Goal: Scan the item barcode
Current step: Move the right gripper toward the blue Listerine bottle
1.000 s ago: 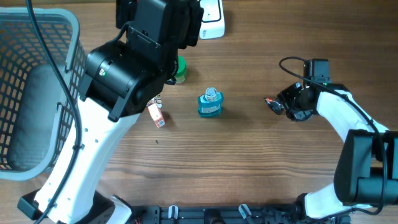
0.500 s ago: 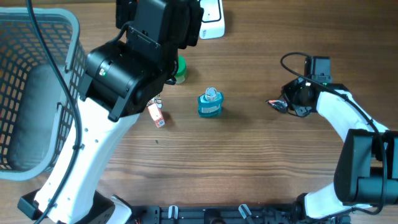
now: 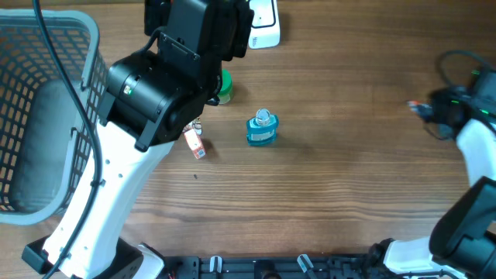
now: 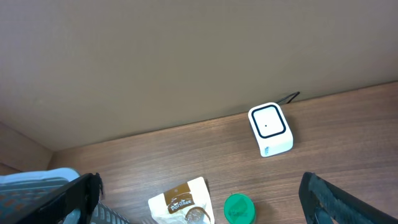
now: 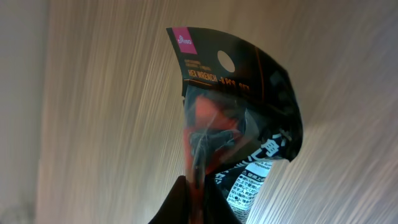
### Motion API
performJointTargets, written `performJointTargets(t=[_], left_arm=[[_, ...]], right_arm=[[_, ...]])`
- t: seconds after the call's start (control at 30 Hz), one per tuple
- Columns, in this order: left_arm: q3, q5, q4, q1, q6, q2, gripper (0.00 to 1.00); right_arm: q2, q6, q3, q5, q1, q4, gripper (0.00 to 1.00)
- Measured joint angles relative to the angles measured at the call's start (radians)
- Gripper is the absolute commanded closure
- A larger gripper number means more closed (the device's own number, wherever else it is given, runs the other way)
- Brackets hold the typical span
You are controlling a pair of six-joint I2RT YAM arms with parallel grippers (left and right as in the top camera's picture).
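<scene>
Mock shop checkout: barcode scanner (image 4: 270,129) and shopping basket (image 3: 23,54) on wooden table (image 3: 349,209).

We see a brown wood table (image 3: 341,201) with fine lines in it. The packet (image 5: 249,81) is shiny, crinkly plastic. The scanner (image 4: 270,129) is smooth white plastic. The basket (image 3: 54,19) is dull plastic mesh.

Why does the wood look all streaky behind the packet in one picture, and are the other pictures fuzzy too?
Right wrist view: the table is smeared into streaks by motion blur, while the hex wrench packet pinched in the jaws looks fairly sharp. Overhead view: only the right arm at the edge looks fuzzy. Left wrist view: crisp, and the scanner has clean edges.
</scene>
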Motion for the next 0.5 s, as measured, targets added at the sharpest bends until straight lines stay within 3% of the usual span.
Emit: performJointTargets(t=[0.17, 0.33, 0.37, 0.4, 0.43, 0.5], left_arm=[[0.0, 0.0, 0.0, 0.0, 0.0, 0.0, 0.0], [0.0, 0.0, -0.002, 0.0, 0.0, 0.0, 0.0], [0.0, -0.001, -0.002, 0.0, 0.0, 0.0, 0.0], [0.0, -0.002, -0.002, 0.0, 0.0, 0.0, 0.0], [0.0, -0.005, -0.002, 0.0, 0.0, 0.0, 0.0], [0.0, -0.009, -0.002, 0.0, 0.0, 0.0, 0.0]], right_arm=[[0.02, 0.0, 0.001, 0.115, -0.214, 0.116, 0.95], [0.212, -0.043, 0.002, 0.209, -0.222, 0.186, 0.95], [0.225, -0.047, 0.002, 0.217, -0.223, 0.199, 0.91], [0.225, -0.055, 0.002, 0.222, -0.223, 0.203, 0.67], [0.225, -0.071, 0.002, 0.226, -0.223, 0.205, 0.04], [0.225, -0.11, 0.002, 0.231, -0.223, 0.201, 0.0]])
